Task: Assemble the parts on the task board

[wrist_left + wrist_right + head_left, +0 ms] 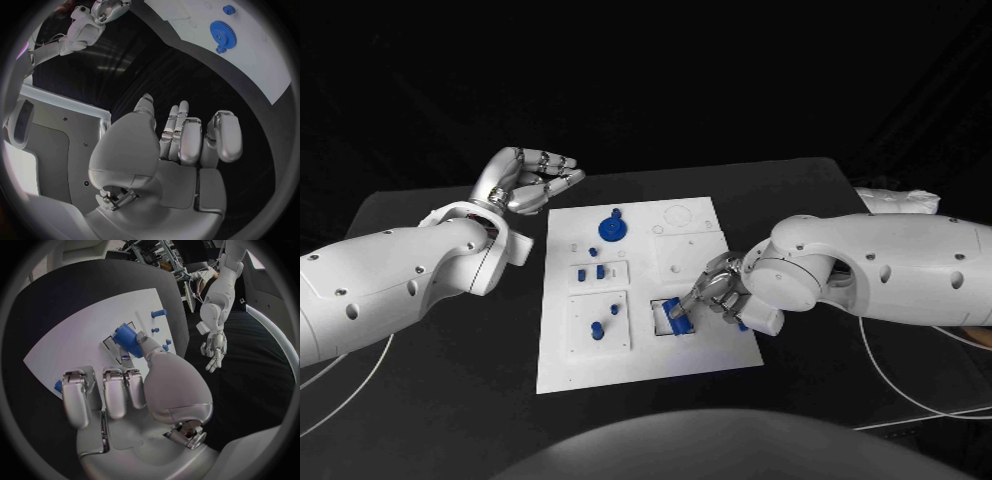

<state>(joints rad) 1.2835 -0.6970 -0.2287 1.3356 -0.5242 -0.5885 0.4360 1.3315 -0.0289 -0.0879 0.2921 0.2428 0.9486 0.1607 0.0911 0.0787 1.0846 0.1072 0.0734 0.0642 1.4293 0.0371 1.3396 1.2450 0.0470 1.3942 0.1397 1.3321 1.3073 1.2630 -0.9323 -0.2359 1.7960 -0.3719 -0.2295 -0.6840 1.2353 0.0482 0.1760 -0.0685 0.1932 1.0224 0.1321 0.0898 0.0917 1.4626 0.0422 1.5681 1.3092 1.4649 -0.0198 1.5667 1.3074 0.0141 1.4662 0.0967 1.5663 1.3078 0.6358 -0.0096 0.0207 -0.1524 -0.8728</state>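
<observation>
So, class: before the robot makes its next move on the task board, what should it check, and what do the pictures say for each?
1. Right robot hand has a blue part at its fingertips: ok.
2. Part over the dark recess at the board's near right: ok.
3. Part seated in the recess: cannot tell, the fingers hide it.
4. Left robot hand off the task board, holding nothing, fingers curled: ok.
5. Blue gear lying on the board, clear of both hands: ok.
6. Small blue pieces on the board's left side undisturbed by either hand: ok.
</observation>
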